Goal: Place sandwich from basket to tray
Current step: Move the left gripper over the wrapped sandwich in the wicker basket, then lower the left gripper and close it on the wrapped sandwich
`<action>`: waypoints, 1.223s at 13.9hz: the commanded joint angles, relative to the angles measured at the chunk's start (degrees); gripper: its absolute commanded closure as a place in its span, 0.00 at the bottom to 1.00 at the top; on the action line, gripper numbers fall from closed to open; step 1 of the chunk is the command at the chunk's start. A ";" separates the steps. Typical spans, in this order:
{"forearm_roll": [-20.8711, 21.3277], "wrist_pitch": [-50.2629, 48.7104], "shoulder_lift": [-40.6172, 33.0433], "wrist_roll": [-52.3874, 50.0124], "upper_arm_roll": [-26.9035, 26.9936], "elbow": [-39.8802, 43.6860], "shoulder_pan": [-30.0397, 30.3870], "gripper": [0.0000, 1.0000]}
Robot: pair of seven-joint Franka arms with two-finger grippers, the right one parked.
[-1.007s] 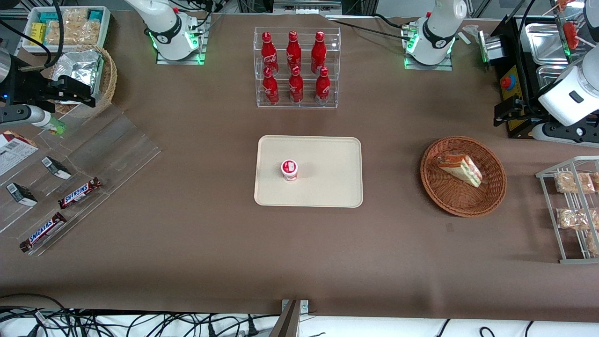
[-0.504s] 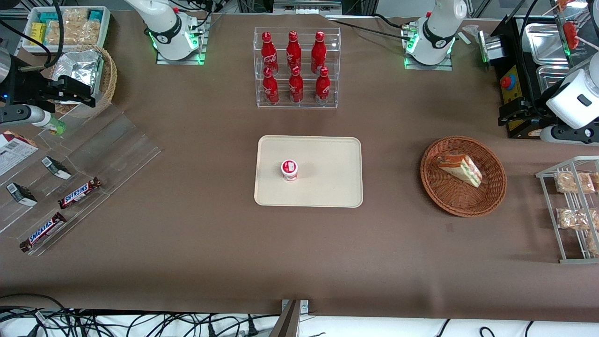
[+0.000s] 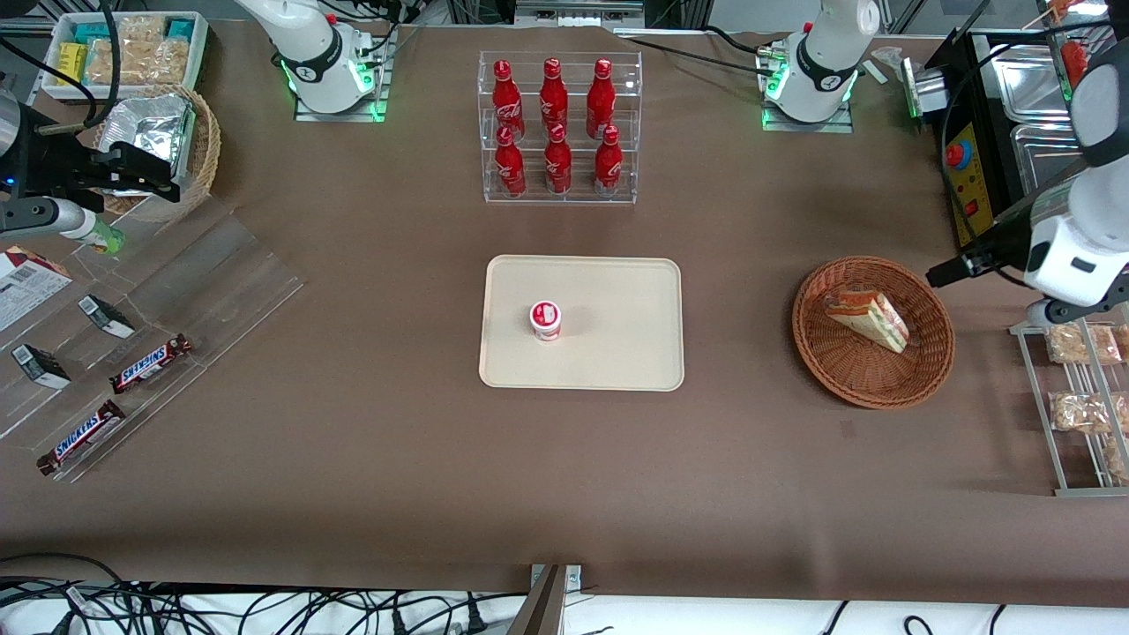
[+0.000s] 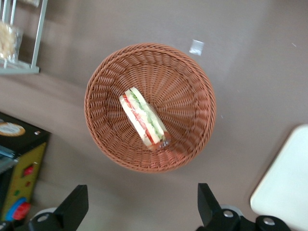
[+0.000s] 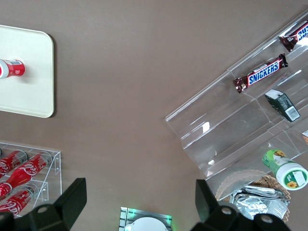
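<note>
Reddish-brown wicker forms the basket [image 4: 150, 107] directly below my tool [image 4: 139, 211], whose two dark fingers [image 4: 72, 208] stand wide apart with nothing between them. The sandwich [image 4: 144, 118] lies inside the basket, near its middle, a wrapped wedge with the red and green filling edge turned upward. To do this step well, I judge I should centre over the wedge, turn my wrist so the fingers close across its two bread faces rather than along its length, and come down gently enough not to crush it or catch the woven rim. My arm reaches in from the working arm's end of the surface [image 3: 758, 476], wrist pointing downward, held well above the basket. The cream tray [image 3: 617, 353], with a small red-and-white cup [image 3: 546, 319] on it, waits toward the parked arm's end.
</note>
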 commanded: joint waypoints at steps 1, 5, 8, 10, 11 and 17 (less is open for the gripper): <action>2.77 6.46 -1.60 -11.56 -0.58 -6.07 0.19 0.00; 5.48 16.65 -2.30 -21.68 -0.84 -15.11 0.19 0.00; 7.69 24.92 -2.39 -27.14 -0.93 -21.80 0.19 0.00; 7.70 31.07 -2.39 -29.35 -0.85 -26.19 0.28 0.00; 7.78 34.32 -2.13 -29.70 -0.85 -28.04 0.63 0.00; 7.96 46.72 1.82 -33.13 -0.85 -32.71 1.69 0.00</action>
